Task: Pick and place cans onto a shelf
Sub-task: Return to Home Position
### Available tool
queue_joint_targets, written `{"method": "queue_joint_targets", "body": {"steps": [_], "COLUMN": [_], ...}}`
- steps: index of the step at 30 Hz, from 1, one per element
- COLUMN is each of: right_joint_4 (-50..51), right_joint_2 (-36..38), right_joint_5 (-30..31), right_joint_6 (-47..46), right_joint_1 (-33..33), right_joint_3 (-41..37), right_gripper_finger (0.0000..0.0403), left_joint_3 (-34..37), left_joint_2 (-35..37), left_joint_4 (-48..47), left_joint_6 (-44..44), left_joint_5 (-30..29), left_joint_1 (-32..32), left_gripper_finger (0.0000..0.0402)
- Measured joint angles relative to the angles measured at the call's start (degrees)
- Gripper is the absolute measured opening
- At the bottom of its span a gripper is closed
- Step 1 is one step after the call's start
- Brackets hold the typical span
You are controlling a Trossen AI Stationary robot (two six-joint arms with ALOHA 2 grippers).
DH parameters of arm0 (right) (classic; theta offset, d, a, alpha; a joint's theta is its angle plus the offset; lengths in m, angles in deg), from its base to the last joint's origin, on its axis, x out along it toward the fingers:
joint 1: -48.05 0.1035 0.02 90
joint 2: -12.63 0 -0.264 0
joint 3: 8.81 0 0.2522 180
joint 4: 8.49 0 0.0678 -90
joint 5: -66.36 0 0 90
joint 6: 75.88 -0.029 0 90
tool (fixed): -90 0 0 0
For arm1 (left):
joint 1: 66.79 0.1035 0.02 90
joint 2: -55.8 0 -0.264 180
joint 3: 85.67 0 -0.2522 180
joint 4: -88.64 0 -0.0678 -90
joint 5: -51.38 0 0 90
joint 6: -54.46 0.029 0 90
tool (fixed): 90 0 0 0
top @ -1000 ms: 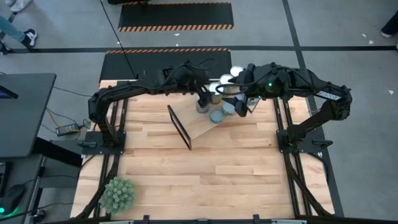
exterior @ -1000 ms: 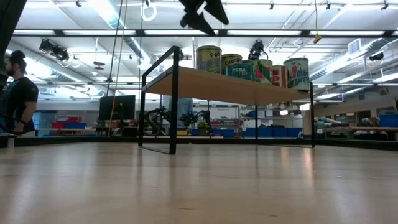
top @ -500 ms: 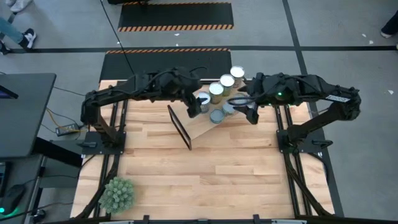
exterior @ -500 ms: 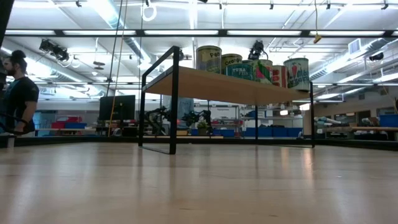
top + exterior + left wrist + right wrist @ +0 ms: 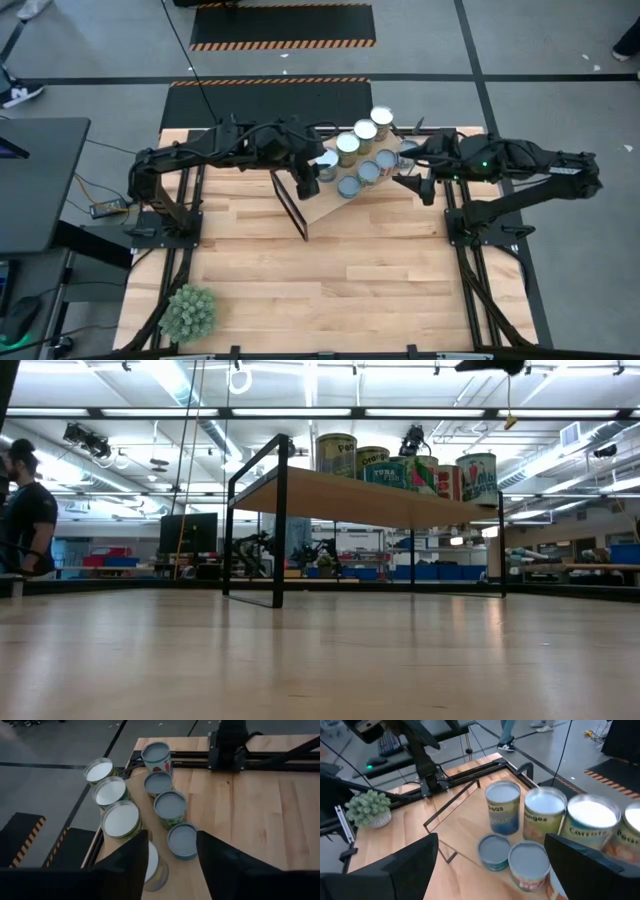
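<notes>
My left tool [image 5: 308,178] and right tool [image 5: 420,186] both gape wide, empty. Between them the cans [image 5: 347,148] stand upright in two rows on the pale-wood shelf [image 5: 322,206], smooth round metal tops up. Left is nearer; I judge each must back outward.

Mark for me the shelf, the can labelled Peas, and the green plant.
shelf [image 5: 370,497], low view, underside of the wood plank.
Peas can [image 5: 503,793], right wrist view, its pale round lid.
green plant [image 5: 189,312], high view, middle of its spiky crown.
</notes>
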Motion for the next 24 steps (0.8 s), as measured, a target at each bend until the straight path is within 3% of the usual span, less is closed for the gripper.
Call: {"method": "queue_joint_targets", "body": {"steps": [9,14,24], "right_joint_4": [-8.93,-15.91,-20.19], "right_joint_2": [7.37,12.00,20.37], "right_joint_5": [-1.21,-1.57,-2.87], "right_joint_6": [-3.71,-6.25,-13.10], "right_joint_1": [0.00,-0.01,0.00], "right_joint_3": [-11.90,-19.11,-28.27], "right_gripper_finger": [0.0372,0.0372,0.0372], "left_joint_3": [0.91,12.64,35.93], "left_joint_2": [-1.06,2.73,16.69], "left_joint_4": [0.54,8.72,27.12], "left_joint_6": [-1.44,-5.33,-16.70], "left_joint_5": [4.04,5.09,5.13], "left_joint_1": [-0.96,-2.68,-4.80], "left_gripper_finger": [0.0149,0.0148,0.0148]}}
